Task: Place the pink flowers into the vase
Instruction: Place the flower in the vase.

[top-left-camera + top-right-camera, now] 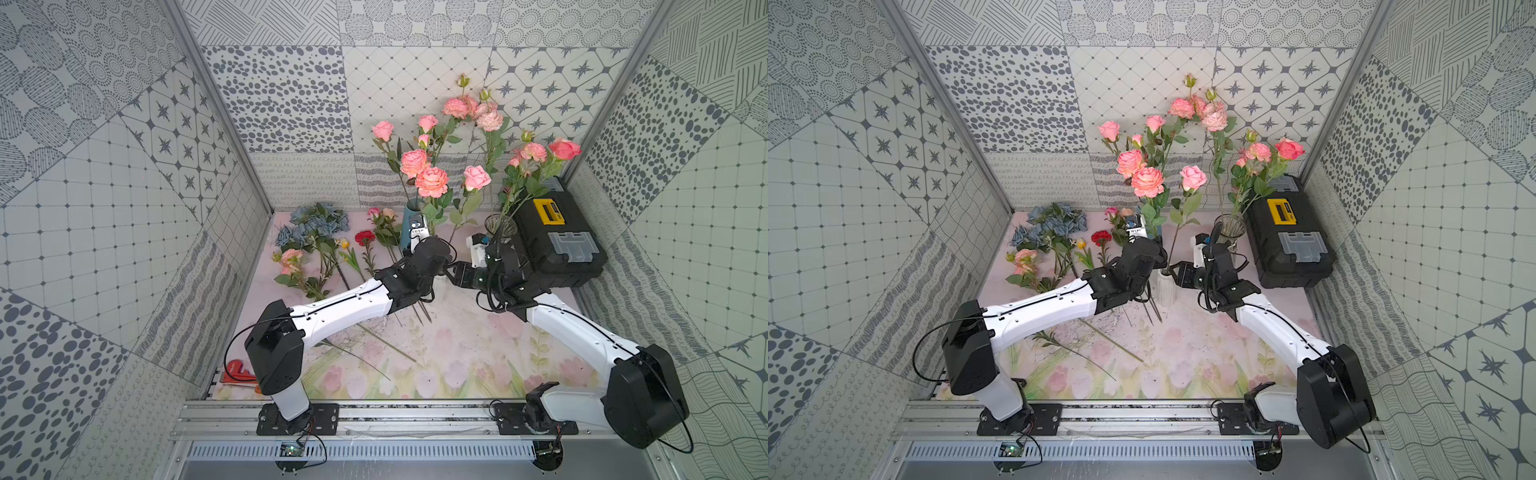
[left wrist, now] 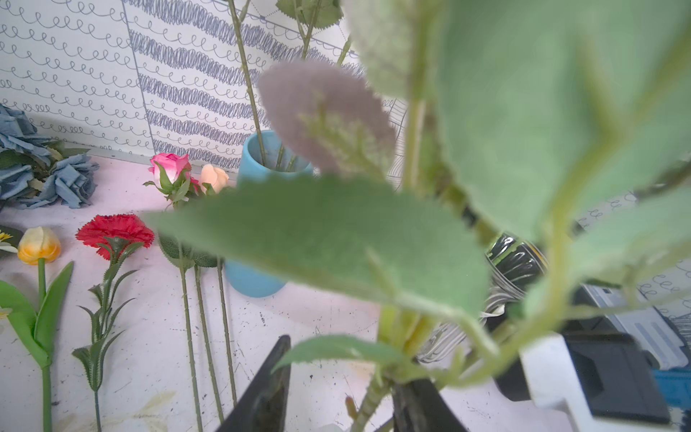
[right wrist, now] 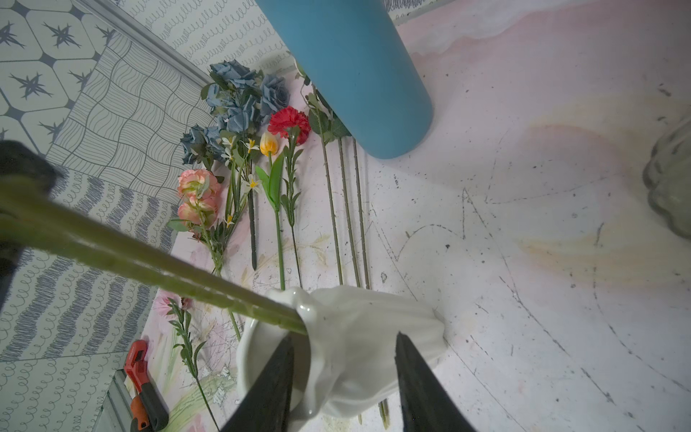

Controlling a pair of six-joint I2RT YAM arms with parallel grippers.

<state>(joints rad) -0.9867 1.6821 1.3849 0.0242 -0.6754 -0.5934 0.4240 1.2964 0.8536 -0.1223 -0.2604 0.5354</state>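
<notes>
My right pincer (image 3: 344, 336) is clamped on the white vase (image 1: 1166, 291). One finger sits at its mouth and the other presses against its ribbed outer side. The vase stands on the desk (image 1: 457, 353) between my two wrists. Green stems (image 3: 149, 262) slant into its mouth, and in both top views a pink rose (image 1: 476, 178) rises above it.

My left pincer (image 2: 340, 362) stands moderately wide just above that vase, with a stem between its fingers, nearer one of them. Blurred leaves fill much of the left wrist view, so I cannot tell whether that finger touches the stem.

Most of the pink flowers (image 1: 1147, 182) are already upright. Several stand in the blue vase (image 2: 258, 157) behind my left wrist, and several more in the glass vase (image 1: 1229, 226) beside the black toolbox (image 1: 557, 245).

Others lie flat on the desk. A ruffled pink spray (image 1: 291, 258) lies beside the blue flowers (image 1: 316, 224). A small pink bud (image 2: 170, 168) lies next to the blue vase, near the red carnation (image 1: 365, 237).
</notes>
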